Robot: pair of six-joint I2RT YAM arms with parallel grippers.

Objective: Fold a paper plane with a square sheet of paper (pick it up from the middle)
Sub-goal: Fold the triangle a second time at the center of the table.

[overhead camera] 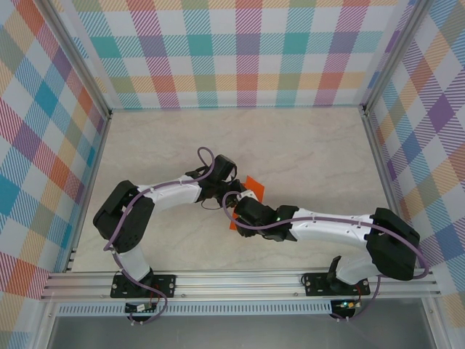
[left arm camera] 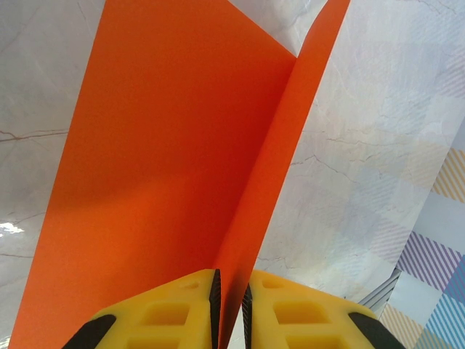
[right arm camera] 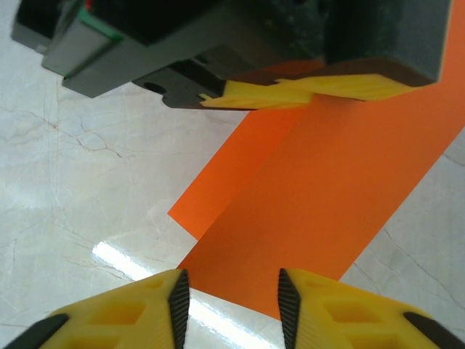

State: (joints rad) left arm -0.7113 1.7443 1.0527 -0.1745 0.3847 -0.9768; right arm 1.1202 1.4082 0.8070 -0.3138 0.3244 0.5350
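Note:
The square sheet of paper (left arm camera: 167,145) is bright orange and bent along a crease. One part lies wide and flat, and a narrow flap stands up from it. My left gripper (left arm camera: 231,305) is partly open around the lower end of that upright flap. From above, the orange paper (overhead camera: 253,185) peeks out between the two wrists at mid-table. My right gripper (right arm camera: 231,298) is open and hovers over the near edge of the paper (right arm camera: 327,189), its pads apart on either side of that edge without touching it. The left gripper's yellow fingers (right arm camera: 305,89) hang just beyond it.
The marble tabletop (overhead camera: 305,145) stretches behind and to both sides of the arms. Checked walls (overhead camera: 240,51) close the back and sides, with metal rails (overhead camera: 240,283) along the front. The two arms meet closely over the paper.

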